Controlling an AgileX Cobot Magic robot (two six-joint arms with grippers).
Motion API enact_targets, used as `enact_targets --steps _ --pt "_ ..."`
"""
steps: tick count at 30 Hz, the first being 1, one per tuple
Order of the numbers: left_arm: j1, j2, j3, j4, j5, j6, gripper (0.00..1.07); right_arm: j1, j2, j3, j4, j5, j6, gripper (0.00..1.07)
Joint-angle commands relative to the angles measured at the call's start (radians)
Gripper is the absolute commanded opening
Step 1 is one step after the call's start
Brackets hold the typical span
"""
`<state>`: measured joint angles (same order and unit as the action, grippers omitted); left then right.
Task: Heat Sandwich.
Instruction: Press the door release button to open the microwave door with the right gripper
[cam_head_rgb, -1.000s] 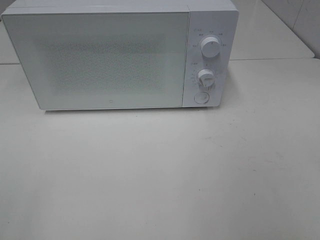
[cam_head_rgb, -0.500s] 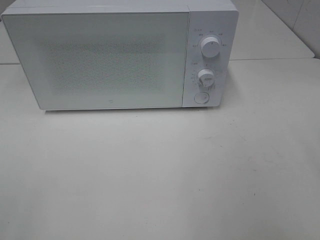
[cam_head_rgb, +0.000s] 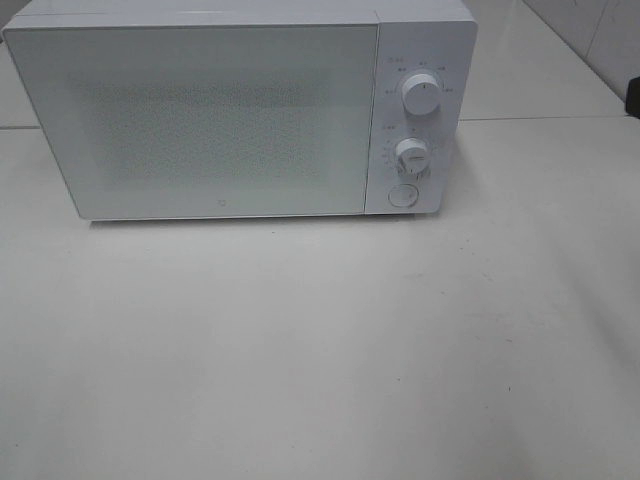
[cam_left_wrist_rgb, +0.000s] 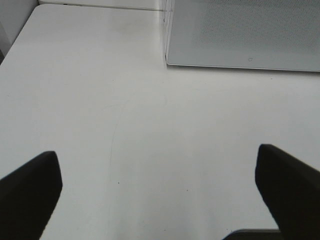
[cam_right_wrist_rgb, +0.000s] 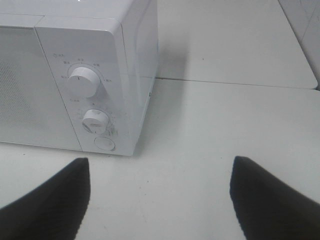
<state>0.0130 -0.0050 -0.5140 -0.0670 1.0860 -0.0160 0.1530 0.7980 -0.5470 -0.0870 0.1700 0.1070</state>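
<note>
The left gripper (cam_left_wrist_rgb: 156, 152) hangs over a bare white table (cam_left_wrist_rgb: 100, 100). Its two dark fingers (cam_left_wrist_rgb: 30, 190) are spread wide, released, with nothing between them. Farther ahead of it and off to one side stands the lower front corner of a white microwave (cam_left_wrist_rgb: 240, 35), its door (cam_left_wrist_rgb: 250, 25) closed.

The right gripper (cam_right_wrist_rgb: 161, 160) is also spread wide and empty. Beyond its fingers is the microwave's control panel: a round button (cam_right_wrist_rgb: 104, 144) nearest, a small dial (cam_right_wrist_rgb: 95, 120) above it, and a larger dial (cam_right_wrist_rgb: 83, 81) higher still.

The sandwich appears in no view, so its place cannot be told.
</note>
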Motion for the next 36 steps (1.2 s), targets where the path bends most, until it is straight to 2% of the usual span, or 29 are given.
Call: enact_targets --steps 1,12,17,19,26,27,30,32,35,36 --pt "0.002 -0.005 -0.001 -0.008 -0.013 -0.001 0.98 -0.01 0.064 -0.007 -0.008 -0.103 -0.002 0.74" --pt "0.002 -0.005 -0.001 -0.008 -0.013 -0.001 0.98 -0.01 0.271 -0.005 -0.026 -0.39 -0.007 0.74" --pt "0.002 -0.005 -0.001 -0.008 -0.013 -0.001 0.98 -0.009 0.331 0.028 -0.019 -0.501 -0.016 0.74" --pt "0.002 -0.005 -0.001 -0.008 -0.013 -0.001 0.98 -0.007 0.374 0.07 0.033 -0.606 -0.054 0.74" --pt "0.002 -0.005 -0.001 -0.008 -0.013 -0.001 0.98 -0.001 0.453 0.142 0.179 -0.726 -0.134 0.74" --pt "0.002 -0.005 -0.001 -0.008 -0.013 -0.001 0.98 0.023 0.472 0.164 0.224 -0.768 -0.163 0.74" --pt "0.002 -0.005 -0.001 -0.008 -0.013 -0.001 0.98 0.058 0.493 0.181 0.256 -0.806 -0.208 0.74" --pt "0.002 -0.005 -0.001 -0.008 -0.013 -0.001 0.98 0.127 0.524 0.196 0.334 -0.861 -0.267 0.74" --pt "0.002 -0.005 -0.001 -0.008 -0.013 -0.001 0.98 0.167 0.548 0.199 0.384 -0.892 -0.298 0.74" --pt "0.002 -0.005 -0.001 -0.008 -0.013 -0.001 0.98 0.206 0.578 0.199 0.442 -0.922 -0.321 0.74"
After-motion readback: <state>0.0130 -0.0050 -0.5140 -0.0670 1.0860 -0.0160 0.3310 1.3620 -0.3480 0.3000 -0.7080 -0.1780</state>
